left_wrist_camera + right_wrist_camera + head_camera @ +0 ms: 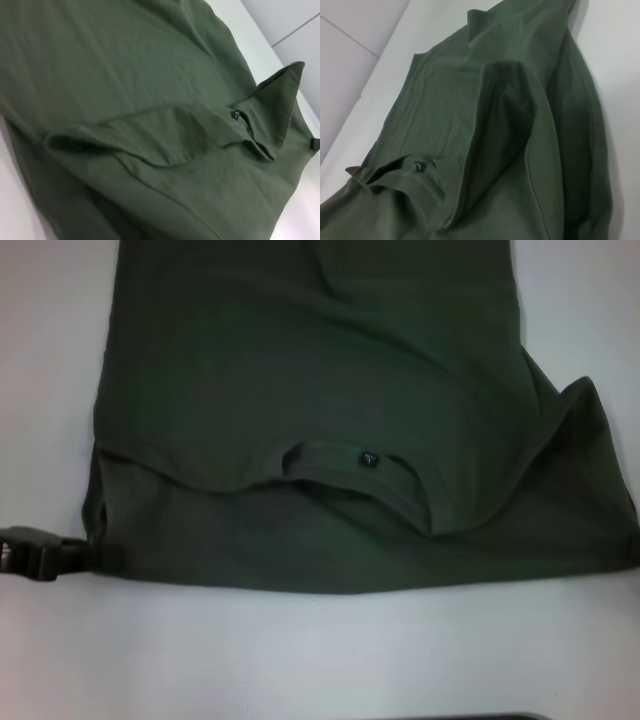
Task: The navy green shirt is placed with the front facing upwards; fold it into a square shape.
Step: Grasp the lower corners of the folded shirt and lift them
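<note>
On the white bench (300, 660), head view: dark green shirt (320, 370) spread flat, filling most of the surface, far end cut off by the upper edge. Near portion doubled over toward the robot; ribbed collar (350, 480) and small neck label (369, 458) lying near the middle of the fold. Right-hand corner (585, 400) raised in a peak. Left gripper (95, 552) at the near left corner of the cloth, dark body just beside the edge, tip touching the fabric; jaws closed on a pinch of that corner. Right gripper (634, 548) barely visible as a dark sliver at the near right corner; jaws closed on the cloth there.

Left wrist view: shirt (125, 75) occupying almost the whole frame, folded layer forming a rounded ridge (100, 140), label (235, 115) beside the collar, lifted corner (285, 80) standing up against the bench (250, 35). Own jaws not seen.

Right wrist view: shirt (520, 200) with a deep lengthwise crease (505, 110), label (420, 164) at the collar. Own jaws not seen.
</note>
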`<state>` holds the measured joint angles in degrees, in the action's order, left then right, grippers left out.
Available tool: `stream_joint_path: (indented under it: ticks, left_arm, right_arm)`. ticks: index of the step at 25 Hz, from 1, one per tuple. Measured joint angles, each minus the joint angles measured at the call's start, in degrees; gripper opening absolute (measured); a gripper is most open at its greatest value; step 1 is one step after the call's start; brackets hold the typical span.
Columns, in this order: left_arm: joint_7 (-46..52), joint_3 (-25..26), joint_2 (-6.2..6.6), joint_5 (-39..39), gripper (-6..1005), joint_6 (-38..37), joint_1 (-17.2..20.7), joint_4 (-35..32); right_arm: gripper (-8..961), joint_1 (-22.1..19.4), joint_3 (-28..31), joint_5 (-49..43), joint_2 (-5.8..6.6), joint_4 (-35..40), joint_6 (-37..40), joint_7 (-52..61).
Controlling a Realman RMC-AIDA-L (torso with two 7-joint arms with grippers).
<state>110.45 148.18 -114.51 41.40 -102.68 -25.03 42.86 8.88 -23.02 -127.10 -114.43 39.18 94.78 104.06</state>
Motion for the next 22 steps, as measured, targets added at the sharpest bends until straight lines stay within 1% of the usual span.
stream_joint_path:
  ticks: [6, 11, 16, 22]
  left_arm:
    - [-0.6, -0.1, 0.15, -0.1, 40, -1.2, 2.0, -0.1]
    - [-1.0, -0.1, 0.26, -0.1, 40, -2.3, 2.9, -0.1]
    - [-1.3, -0.1, 0.26, -0.2, 41, -2.4, 3.2, -0.1]
    - [-1.3, -0.5, 0.23, -0.2, 40, -2.4, 2.7, -0.3]
  right_arm:
    - [32, -1.9, 0.0, -0.2, 0.08, 0.1, 1.6, -0.5]
    - [31, -3.1, 0.7, -1.2, 0.10, 0.0, 2.6, -1.0]
    - [32, -3.7, 1.5, -1.8, 0.03, -0.3, 2.7, -1.1]
    - [32, -3.4, 1.6, -1.9, -0.16, -0.5, 2.6, -1.2]
